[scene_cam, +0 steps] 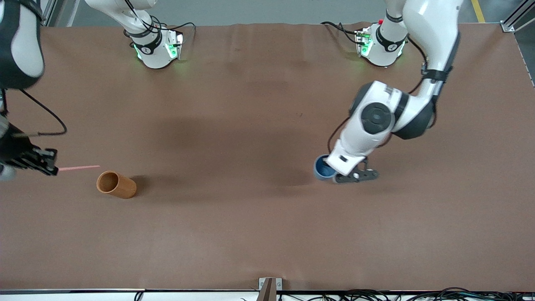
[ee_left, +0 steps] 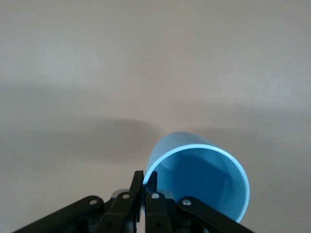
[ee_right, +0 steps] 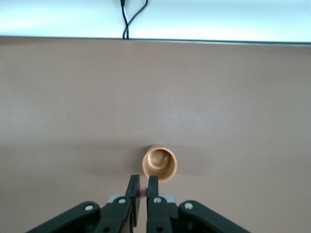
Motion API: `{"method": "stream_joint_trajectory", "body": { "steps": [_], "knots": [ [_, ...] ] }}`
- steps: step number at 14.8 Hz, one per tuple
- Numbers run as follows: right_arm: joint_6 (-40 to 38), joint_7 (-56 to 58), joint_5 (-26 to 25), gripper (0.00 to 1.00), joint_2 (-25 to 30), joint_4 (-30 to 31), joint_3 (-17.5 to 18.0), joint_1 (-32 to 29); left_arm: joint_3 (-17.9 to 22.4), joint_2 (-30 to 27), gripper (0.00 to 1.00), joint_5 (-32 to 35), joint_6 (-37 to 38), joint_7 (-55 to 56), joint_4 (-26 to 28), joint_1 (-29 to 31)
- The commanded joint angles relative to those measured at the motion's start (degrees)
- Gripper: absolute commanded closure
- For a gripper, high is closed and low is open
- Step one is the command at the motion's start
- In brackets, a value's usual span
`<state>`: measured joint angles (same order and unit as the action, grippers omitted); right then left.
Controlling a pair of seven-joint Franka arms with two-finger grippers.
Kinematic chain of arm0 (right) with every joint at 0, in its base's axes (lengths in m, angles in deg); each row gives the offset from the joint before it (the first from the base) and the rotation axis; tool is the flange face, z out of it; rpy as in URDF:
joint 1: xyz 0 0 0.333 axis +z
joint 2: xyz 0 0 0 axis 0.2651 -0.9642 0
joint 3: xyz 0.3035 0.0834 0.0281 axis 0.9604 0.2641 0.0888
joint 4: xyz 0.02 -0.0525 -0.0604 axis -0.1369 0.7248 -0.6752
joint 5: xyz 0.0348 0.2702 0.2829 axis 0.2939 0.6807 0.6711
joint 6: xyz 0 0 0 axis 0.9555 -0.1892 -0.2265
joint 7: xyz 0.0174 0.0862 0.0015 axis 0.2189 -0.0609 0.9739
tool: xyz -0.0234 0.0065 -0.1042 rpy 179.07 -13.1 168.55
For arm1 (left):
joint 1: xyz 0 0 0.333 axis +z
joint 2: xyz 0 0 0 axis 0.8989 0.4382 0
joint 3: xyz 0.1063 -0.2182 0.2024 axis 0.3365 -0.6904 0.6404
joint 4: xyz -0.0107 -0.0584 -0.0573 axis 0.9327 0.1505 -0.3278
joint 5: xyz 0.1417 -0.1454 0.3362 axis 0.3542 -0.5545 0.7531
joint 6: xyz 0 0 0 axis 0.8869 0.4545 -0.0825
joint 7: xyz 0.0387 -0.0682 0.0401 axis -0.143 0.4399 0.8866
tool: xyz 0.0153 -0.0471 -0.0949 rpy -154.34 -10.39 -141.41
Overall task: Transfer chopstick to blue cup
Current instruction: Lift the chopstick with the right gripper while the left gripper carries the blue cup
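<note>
Your right gripper (scene_cam: pixel 52 167) pinches the chopstick (scene_cam: pixel 79 168) upright above the orange-brown cup (scene_cam: pixel 116 184), its tip aimed down; the blue cup (scene_cam: pixel 324 168) is rim-clamped by the left gripper (scene_cam: pixel 336 179), well apart.

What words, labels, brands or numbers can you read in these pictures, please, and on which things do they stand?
None can be read.
Blue cup, chopstick and orange-brown cup: no print shows.
Dark marks on the arm bases: too small to read.

Both grippers' fingers (ee_left: pixel 137 187) clamped.
</note>
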<state>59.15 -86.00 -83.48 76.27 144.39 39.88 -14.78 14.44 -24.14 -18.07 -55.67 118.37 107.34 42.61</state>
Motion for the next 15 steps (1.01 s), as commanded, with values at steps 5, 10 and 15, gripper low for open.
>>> {"method": "stream_joint_trajectory", "body": {
  "steps": [5, 10, 15],
  "knots": [
    [-6.21, -0.68, -0.18, 0.93, 15.92, 8.56, 0.07, -0.77, 0.54, 9.02, 1.00, 1.45, 0.36, 17.46, -9.26, -11.72],
    [-5.78, -0.68, -0.10, 0.94, 16.72, 9.09, 0.07, -0.86, 1.07, 12.81, 0.99, 2.51, -0.34, 22.05, -11.03, -15.95],
    [-5.60, -0.50, -0.10, 0.95, 16.11, 7.17, -0.02, -1.12, 0.98, 13.78, 0.79, 2.51, -1.75, 22.58, -11.55, -16.39]
  ]
}}
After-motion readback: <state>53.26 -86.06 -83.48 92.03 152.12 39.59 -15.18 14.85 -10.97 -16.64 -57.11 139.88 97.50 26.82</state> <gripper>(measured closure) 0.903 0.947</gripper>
